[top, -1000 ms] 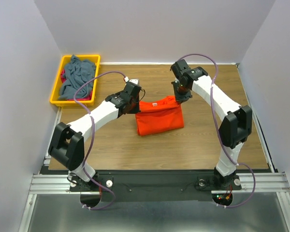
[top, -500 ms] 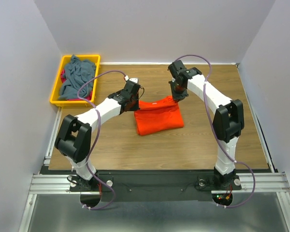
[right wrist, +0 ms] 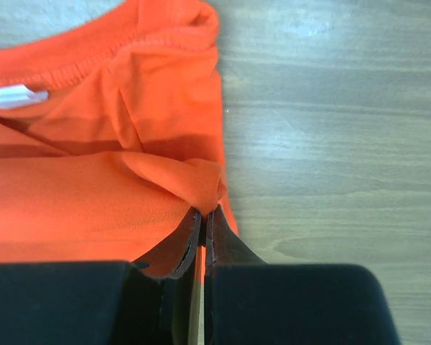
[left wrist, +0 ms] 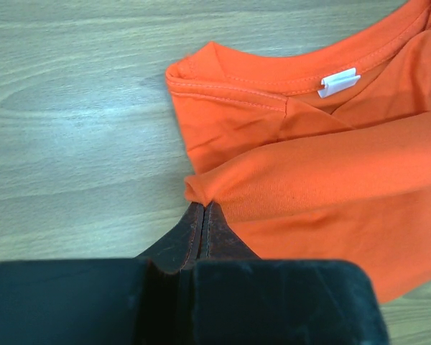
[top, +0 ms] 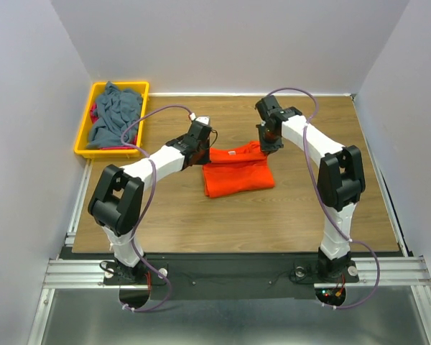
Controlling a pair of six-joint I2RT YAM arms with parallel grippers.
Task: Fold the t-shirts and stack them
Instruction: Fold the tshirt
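A bright orange t-shirt (top: 237, 171) lies partly folded in the middle of the table, its collar and white neck label (left wrist: 337, 83) toward the far side. My left gripper (top: 203, 152) is shut on a folded edge at the shirt's left side (left wrist: 203, 205). My right gripper (top: 268, 144) is shut on a bunched fold at the shirt's right side (right wrist: 205, 210). The label also shows in the right wrist view (right wrist: 13, 95). A slate grey-blue t-shirt (top: 113, 113) lies crumpled in a yellow bin, with a bit of red cloth (top: 94, 113) under it.
The yellow bin (top: 82, 146) stands at the far left corner of the wooden table (top: 309, 208). White walls close in the table at the back and both sides.
Both grippers have carried the pinched fold of the orange shirt a little toward the collar. The left arm's elbow has swung right, and the right arm has drawn in.
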